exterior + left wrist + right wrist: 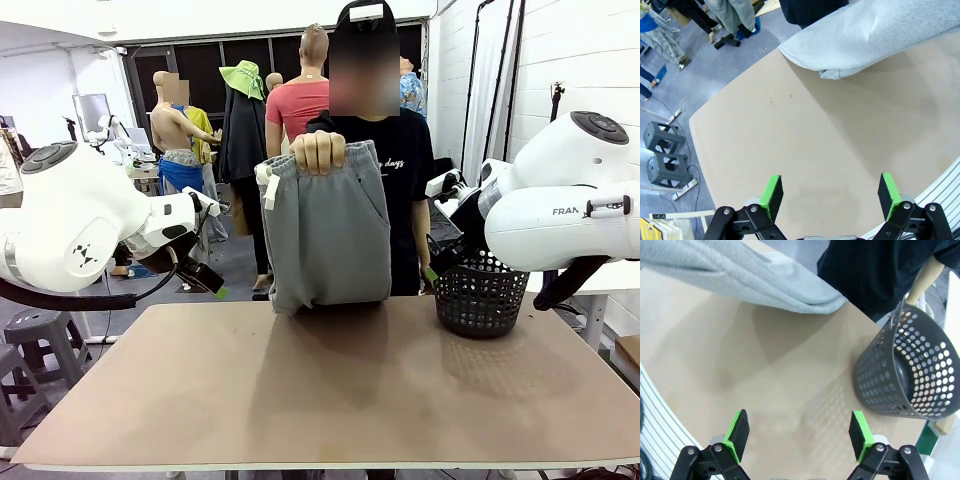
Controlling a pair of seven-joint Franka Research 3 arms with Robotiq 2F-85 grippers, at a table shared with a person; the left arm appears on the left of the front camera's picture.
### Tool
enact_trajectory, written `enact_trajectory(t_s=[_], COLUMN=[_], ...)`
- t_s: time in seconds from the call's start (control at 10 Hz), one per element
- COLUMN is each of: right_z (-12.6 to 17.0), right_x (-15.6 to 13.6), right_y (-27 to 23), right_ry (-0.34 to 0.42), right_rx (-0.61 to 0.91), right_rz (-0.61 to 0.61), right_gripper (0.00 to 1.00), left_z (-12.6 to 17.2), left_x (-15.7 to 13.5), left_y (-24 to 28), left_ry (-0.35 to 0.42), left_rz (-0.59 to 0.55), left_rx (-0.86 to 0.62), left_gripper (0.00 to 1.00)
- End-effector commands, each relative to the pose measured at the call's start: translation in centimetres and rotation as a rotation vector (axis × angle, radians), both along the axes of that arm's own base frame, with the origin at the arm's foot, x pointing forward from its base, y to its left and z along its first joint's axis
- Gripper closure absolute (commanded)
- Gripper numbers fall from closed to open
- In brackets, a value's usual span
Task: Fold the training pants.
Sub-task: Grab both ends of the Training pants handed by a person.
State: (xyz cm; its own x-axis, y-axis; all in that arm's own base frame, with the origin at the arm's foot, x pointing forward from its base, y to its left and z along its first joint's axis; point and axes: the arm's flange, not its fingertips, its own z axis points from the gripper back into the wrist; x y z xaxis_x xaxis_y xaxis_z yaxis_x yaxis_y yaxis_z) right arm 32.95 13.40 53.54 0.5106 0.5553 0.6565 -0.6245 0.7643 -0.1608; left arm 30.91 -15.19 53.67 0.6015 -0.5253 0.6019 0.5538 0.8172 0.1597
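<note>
Most of the surface (330,400) lies bare from its near edge to the far one. One pair of training pants (325,240) hangs from a person's hand (318,152) at the far edge, its bottom just above the surface. One basket (480,295) stands at the far right. Two claws, the left claw (830,192) and the right claw (799,427), gape wide above the bare surface, holding nothing.

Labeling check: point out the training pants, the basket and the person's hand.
training pants (325,235), front view, middle of the grey fabric.
basket (480,300), front view, mesh side wall.
person's hand (318,152), front view, knuckles.
</note>
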Motion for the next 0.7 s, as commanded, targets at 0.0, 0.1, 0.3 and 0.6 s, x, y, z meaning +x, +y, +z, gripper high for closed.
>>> enact_trajectory(t_s=[0.0,0.1,0.3,0.6], right_z=[-0.06,-0.06,-0.06,-0.06], right_x=[0.11,0.11,0.11,0.11], right_y=[-0.07,-0.07,-0.07,-0.07], right_ry=[0.001,0.001,0.001,0.001], right_rx=[0.005,0.005,0.005,0.005], right_rz=[0.000,0.000,0.000,0.000], right_gripper=[0.00,0.00,0.00,0.00], left_z=[-0.01,-0.01,-0.01,-0.01], left_x=[0.04,0.04,0.04,0.04], left_y=[0.02,0.02,0.02,0.02], left_ry=[-0.003,-0.003,-0.003,-0.003], left_rz=[-0.006,-0.006,-0.006,-0.006], left_rx=[0.007,0.007,0.007,0.007], left_gripper=[0.00,0.00,0.00,0.00])
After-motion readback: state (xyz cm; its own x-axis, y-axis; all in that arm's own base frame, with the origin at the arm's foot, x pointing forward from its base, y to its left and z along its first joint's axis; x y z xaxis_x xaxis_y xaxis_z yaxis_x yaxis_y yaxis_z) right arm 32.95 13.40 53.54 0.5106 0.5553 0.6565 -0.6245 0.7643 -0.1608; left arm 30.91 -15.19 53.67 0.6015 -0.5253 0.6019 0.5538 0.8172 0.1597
